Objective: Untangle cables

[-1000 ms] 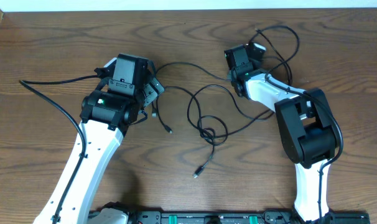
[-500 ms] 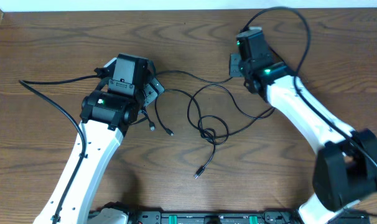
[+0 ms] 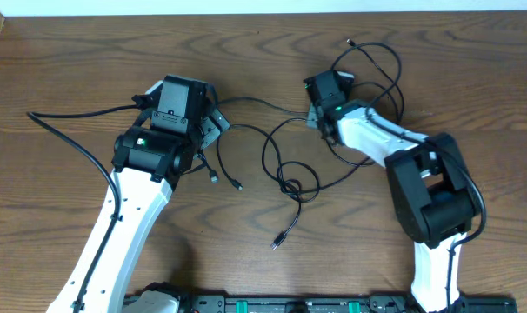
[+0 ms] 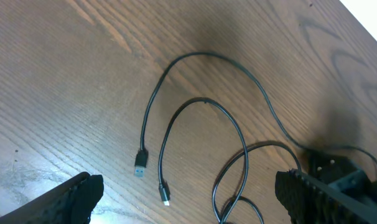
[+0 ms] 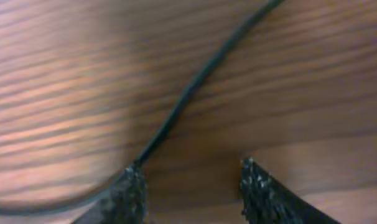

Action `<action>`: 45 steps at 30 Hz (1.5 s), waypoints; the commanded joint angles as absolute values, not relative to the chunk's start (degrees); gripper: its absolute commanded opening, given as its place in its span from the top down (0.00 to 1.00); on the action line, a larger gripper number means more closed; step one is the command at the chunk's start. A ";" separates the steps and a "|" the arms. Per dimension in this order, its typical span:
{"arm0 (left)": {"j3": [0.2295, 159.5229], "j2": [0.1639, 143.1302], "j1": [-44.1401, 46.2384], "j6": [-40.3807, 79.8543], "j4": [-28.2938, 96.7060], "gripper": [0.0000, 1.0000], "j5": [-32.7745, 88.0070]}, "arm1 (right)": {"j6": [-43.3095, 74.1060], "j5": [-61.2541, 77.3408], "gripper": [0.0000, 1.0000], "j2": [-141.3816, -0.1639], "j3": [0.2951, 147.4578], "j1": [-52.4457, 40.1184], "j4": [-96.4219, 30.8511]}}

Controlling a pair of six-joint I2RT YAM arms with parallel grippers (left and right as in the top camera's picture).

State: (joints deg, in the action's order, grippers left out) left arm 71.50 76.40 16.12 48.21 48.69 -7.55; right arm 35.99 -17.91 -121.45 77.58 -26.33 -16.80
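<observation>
Several black cables point(image 3: 290, 187) part hidden under my right arm point(image 3: 372, 135), left gripper point(image 4: 188, 186) wide, empty, right gripper point(image 5: 191, 169) blurry (fingers apart, nothing held)

Thin black cables point(image 3: 290, 178) lie in a loose tangle on the middle of the brown wooden table point(image 3: 72, 78), with the left gripper point(image 3: 213, 139) just left of them, the right gripper point(image 3: 314, 111) at their far-right side with more loops behind it, and a loose plug end point(image 3: 276, 243) toward the near edge.
</observation>
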 commanded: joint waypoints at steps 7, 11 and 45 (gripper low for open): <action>72.42 76.73 15.81 48.14 48.84 0.06 -7.49 | 49.06 -25.15 0.48 -123.76 77.65 -28.51 -16.71; 72.44 76.73 15.81 48.14 48.84 0.06 -7.49 | 49.08 -24.95 0.47 -119.20 78.72 -28.49 -19.68; 72.44 76.73 15.81 48.14 48.84 0.06 -7.49 | 47.72 -28.88 0.64 -133.73 79.02 -31.11 -6.81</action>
